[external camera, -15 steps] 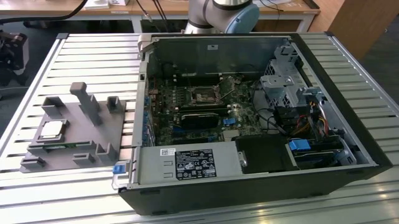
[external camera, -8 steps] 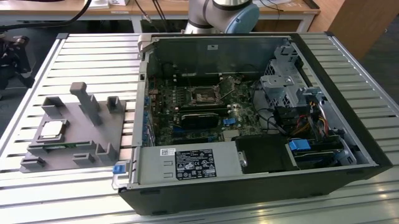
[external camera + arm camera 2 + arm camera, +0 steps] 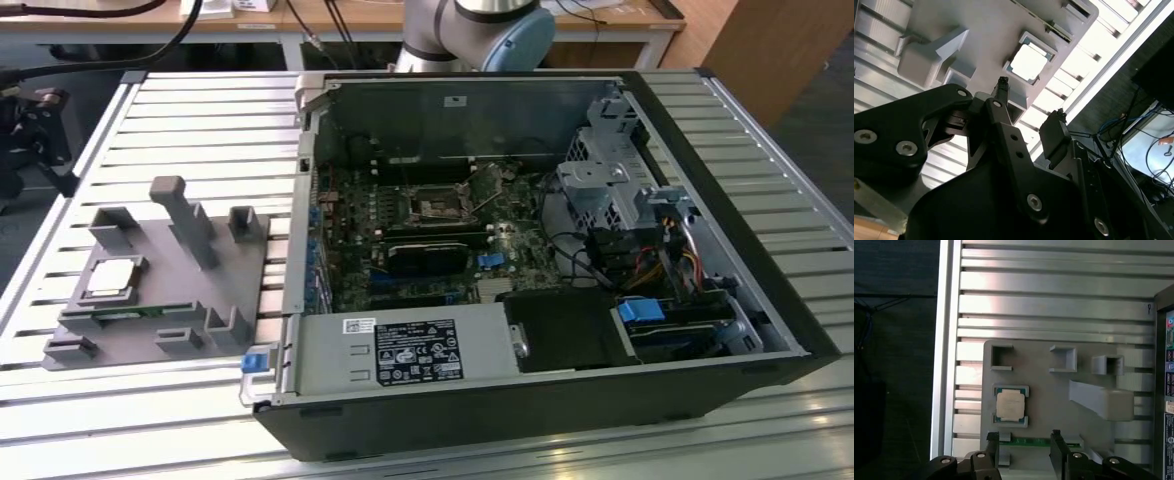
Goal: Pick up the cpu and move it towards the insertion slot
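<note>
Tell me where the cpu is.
The cpu lies in a recess of the grey fixture on the exterior view's left, beside the computer case; in the first wrist view the open claw is apart from it.

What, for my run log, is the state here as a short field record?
to pick: small flat square silvery-white cpu, lying in a recess of the grey plastic fixture
target: square dark insertion slot with a silvery metal frame, inside the open black computer case
arm: black gripper, jaws open and empty, above the fixture, apart from the cpu
progress: cpu not yet picked up
</note>
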`<action>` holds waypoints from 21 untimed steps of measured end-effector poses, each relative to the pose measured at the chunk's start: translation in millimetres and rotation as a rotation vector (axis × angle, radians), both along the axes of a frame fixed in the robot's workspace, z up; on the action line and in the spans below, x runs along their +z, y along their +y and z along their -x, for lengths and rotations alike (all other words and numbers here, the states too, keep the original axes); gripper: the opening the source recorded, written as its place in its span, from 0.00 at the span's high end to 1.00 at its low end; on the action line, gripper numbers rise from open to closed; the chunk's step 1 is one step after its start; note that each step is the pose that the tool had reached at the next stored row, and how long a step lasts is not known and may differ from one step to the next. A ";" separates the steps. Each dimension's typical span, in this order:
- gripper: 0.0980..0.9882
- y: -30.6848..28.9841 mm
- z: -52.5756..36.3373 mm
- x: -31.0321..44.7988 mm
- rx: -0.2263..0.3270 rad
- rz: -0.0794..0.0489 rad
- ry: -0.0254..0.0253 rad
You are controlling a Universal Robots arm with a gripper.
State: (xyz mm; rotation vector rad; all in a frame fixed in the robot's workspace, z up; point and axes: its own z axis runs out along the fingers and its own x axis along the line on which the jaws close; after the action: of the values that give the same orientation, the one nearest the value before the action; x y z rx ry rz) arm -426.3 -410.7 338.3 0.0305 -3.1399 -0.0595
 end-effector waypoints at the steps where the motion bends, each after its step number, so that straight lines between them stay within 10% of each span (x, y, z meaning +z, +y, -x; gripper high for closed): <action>1: 0.52 -0.2 0.0 -0.9 0.000 0.000 0.0001; 21: 0.50 -0.6 0.0 -18.3 0.000 0.000 0.0000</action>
State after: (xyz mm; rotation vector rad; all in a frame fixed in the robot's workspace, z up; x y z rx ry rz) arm -426.3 -411.3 320.0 0.0304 -3.1400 -0.0595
